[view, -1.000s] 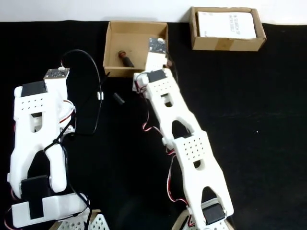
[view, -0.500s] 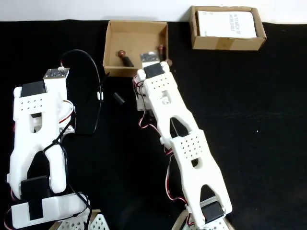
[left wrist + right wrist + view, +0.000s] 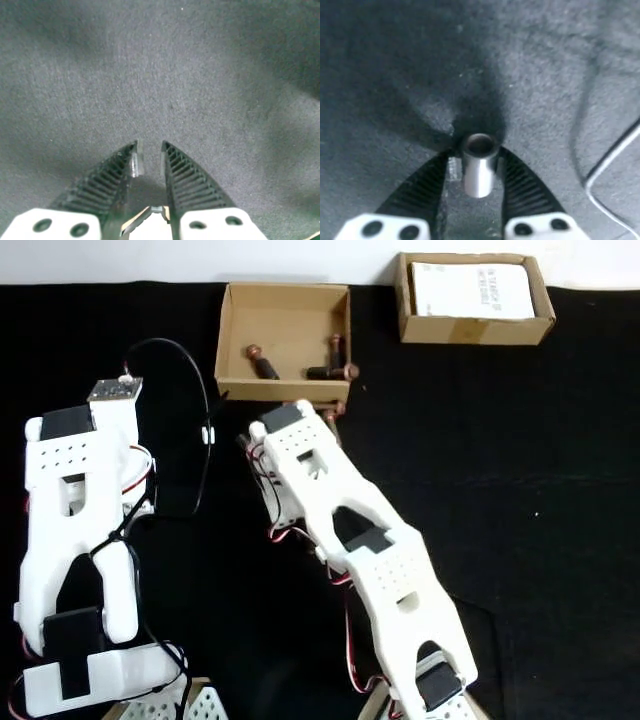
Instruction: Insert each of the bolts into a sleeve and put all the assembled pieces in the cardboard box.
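Metal sleeve [image 3: 480, 170] lies between the right gripper's [image 3: 476, 150] narrowly parted jaws, not yet visibly pinched. If they close off-centre, the round sleeve may squirt forward toward the cardboard box [image 3: 283, 390] just beyond, where finished pieces [image 3: 335, 368] already lie.

A black cloth covers the worktop [image 3: 520, 490], with a pale strip [image 3: 120, 260] running beyond its far edge. At the far right corner stands a second, smaller cardboard box [image 3: 470, 332]. A white printed sheet [image 3: 470, 290] lies flat inside it.
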